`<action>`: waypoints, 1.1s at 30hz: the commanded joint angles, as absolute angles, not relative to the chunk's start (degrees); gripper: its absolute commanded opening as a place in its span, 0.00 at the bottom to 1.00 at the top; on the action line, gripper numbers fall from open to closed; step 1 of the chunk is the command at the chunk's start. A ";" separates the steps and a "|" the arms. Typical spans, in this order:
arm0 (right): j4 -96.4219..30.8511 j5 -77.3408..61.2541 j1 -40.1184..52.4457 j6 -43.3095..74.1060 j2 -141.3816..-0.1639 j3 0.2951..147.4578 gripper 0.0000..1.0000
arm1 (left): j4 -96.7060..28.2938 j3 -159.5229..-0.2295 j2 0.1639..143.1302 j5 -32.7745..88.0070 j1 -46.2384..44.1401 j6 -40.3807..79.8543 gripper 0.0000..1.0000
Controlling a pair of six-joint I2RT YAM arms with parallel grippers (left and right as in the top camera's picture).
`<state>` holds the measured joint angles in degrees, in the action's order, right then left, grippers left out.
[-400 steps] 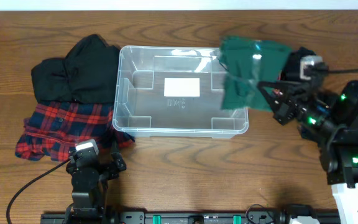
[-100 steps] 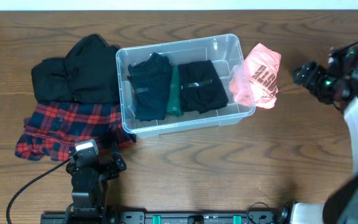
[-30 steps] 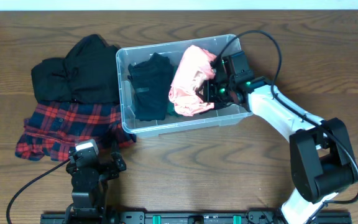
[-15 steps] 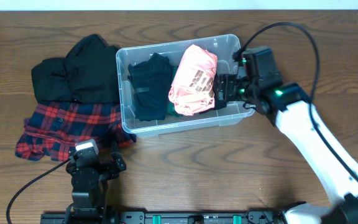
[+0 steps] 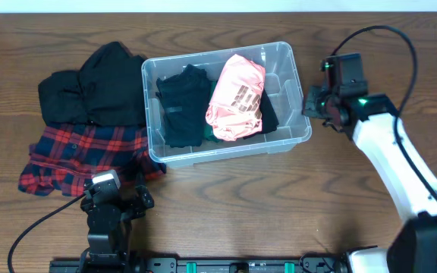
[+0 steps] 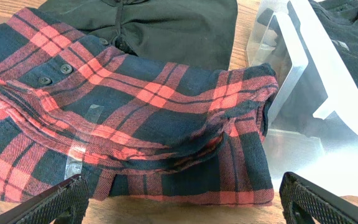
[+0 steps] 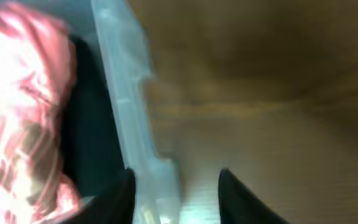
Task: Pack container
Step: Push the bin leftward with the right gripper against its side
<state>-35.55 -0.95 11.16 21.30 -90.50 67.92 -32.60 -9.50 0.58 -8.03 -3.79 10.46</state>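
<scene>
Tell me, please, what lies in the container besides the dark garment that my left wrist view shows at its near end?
Observer: A pink garment lies on dark clothes in the right half of the container.
Operator: Where is the right gripper?
Observer: The right gripper is outside, just past the container's right wall, open and empty.
Operator: Anything else packed?
Observer: A green garment peeks out between the pink one and the black garment.

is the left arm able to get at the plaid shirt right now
Probably yes: the plaid shirt lies uncovered just ahead of the left gripper, jaws open, with nothing between them.
</scene>
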 commanded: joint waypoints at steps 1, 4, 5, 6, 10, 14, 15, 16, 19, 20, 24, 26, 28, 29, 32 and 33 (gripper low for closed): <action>-36.23 -3.90 12.03 20.73 -93.06 67.70 0.34 | -32.40 -8.64 0.21 -8.34 -3.51 10.09 0.98; -36.53 -3.81 12.01 20.75 -93.95 67.70 0.25 | -32.40 -8.64 0.21 -8.32 -3.49 10.09 0.98; -36.84 -3.31 11.97 20.75 -94.15 67.70 0.22 | -32.40 -8.64 0.21 -8.34 -3.51 10.09 0.98; -37.17 -2.81 11.97 20.73 -94.19 67.70 0.22 | -32.40 -8.64 0.21 -8.32 -3.51 10.11 0.98; -39.27 0.45 11.90 20.73 -94.19 67.70 0.13 | -32.40 -8.64 0.21 -8.32 -3.49 10.09 0.98; -42.33 1.93 11.00 21.04 -94.17 67.70 0.10 | -32.40 -8.64 0.21 -8.34 -3.49 10.11 0.98; -43.33 1.93 10.33 21.23 -94.13 67.70 0.09 | -32.40 -8.64 0.21 -8.32 -3.49 10.11 0.98; -44.10 1.93 9.80 21.21 -94.13 67.70 0.09 | -32.40 -8.64 0.21 -8.32 -3.51 10.09 0.98; -46.44 2.22 7.57 21.17 -94.11 67.70 0.08 | -32.40 -8.64 0.21 -8.34 -3.51 10.09 0.98; -46.72 2.74 6.94 21.15 -94.11 67.70 0.08 | -32.40 -8.64 0.21 -8.32 -3.49 10.11 0.98; -47.51 6.72 4.73 18.92 -94.00 67.70 0.08 | -32.40 -8.64 0.21 -8.32 -3.51 10.09 0.98; -47.77 7.22 4.34 16.23 -94.00 67.72 0.09 | -32.40 -8.64 0.21 -8.34 -3.49 10.09 0.98; -48.27 8.45 4.29 13.65 -94.00 67.70 0.10 | -32.40 -8.64 0.21 -8.34 -3.49 10.11 0.98; -48.53 9.52 4.29 12.51 -94.00 67.72 0.11 | -32.40 -8.64 0.21 -8.34 -3.51 10.09 0.98; -48.40 12.73 4.45 11.07 -94.00 67.70 0.11 | -32.40 -8.64 0.21 -8.32 -3.49 10.11 0.98; -47.94 13.26 4.62 11.03 -94.00 67.70 0.11 | -32.40 -8.64 0.21 -8.34 -3.51 10.11 0.98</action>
